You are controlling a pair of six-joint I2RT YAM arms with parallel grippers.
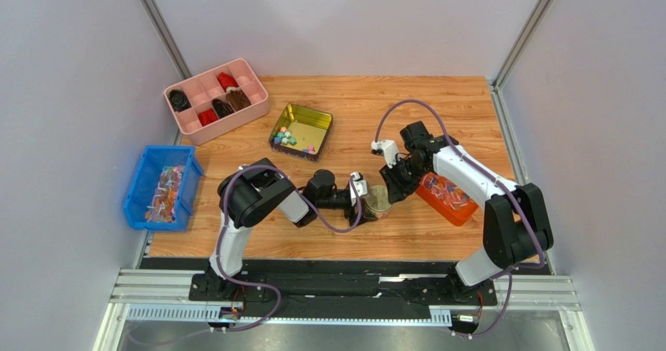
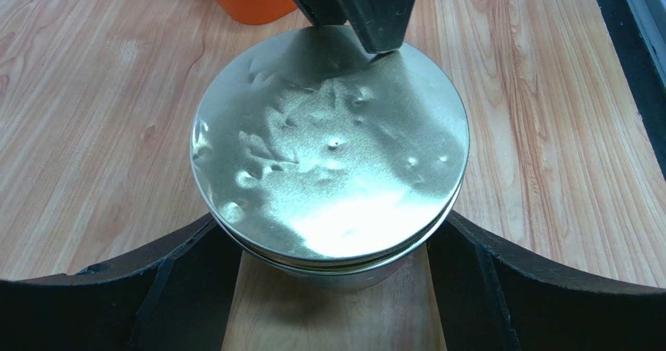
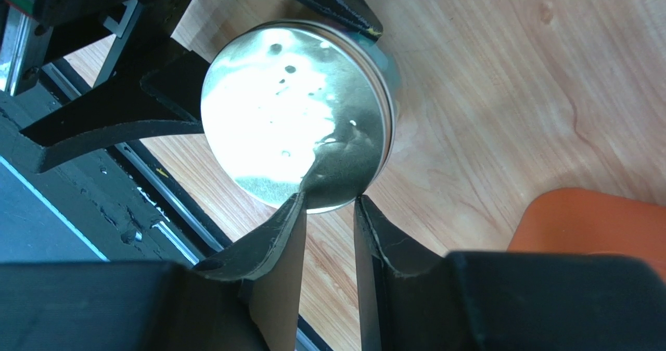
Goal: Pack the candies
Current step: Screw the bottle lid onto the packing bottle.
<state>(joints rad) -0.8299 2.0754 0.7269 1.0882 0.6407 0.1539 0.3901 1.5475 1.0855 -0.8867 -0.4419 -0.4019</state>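
The candies [image 1: 291, 139] are small pastel pieces lying in an open gold square tin [image 1: 303, 129] at the back middle. A small round clear jar [image 1: 382, 203] stands at the front middle with a silver lid [image 2: 328, 148] on top, sitting slightly askew. My left gripper [image 2: 334, 238] is shut on the jar's body [image 2: 344, 277], one finger on each side under the lid. My right gripper [image 3: 328, 203] is above the lid's [image 3: 289, 109] far edge, jaws narrowly apart, both tips resting on the rim. Its fingertips [image 2: 379, 23] show in the left wrist view.
An orange bin [image 1: 447, 199] of wrapped sweets stands just right of the round jar, under my right arm. A blue bin [image 1: 160, 187] of twist-wrapped sweets sits at the left edge. A pink divided tray [image 1: 216, 100] with dark red and brown pieces is at the back left.
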